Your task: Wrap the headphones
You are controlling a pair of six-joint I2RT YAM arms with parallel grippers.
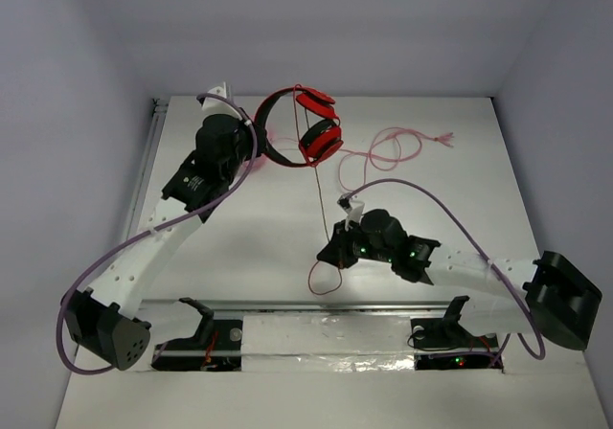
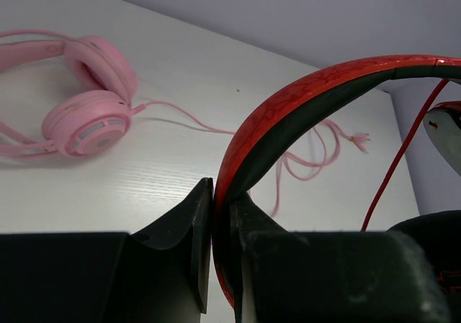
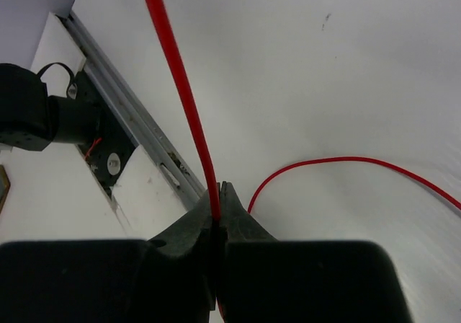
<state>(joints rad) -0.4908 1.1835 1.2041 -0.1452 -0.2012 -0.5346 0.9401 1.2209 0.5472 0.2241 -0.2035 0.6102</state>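
The red-and-black headphones point(image 1: 305, 127) hang above the far middle of the table. My left gripper point(image 1: 251, 134) is shut on their headband point(image 2: 288, 114); the band runs up between the jaws in the left wrist view. A red ear cup point(image 1: 320, 142) hangs to the right. The thin red cable point(image 1: 320, 209) runs taut from the cup down to my right gripper point(image 1: 330, 255), which is shut on it point(image 3: 184, 92). The cable's loose end loops on the table point(image 3: 346, 161) near the front.
Pink headphones point(image 2: 90, 107) lie on the table beyond my left gripper, mostly hidden under the left arm in the top view. Their pink cable point(image 1: 393, 148) coils at the far right. A metal rail point(image 1: 316, 306) runs along the front edge.
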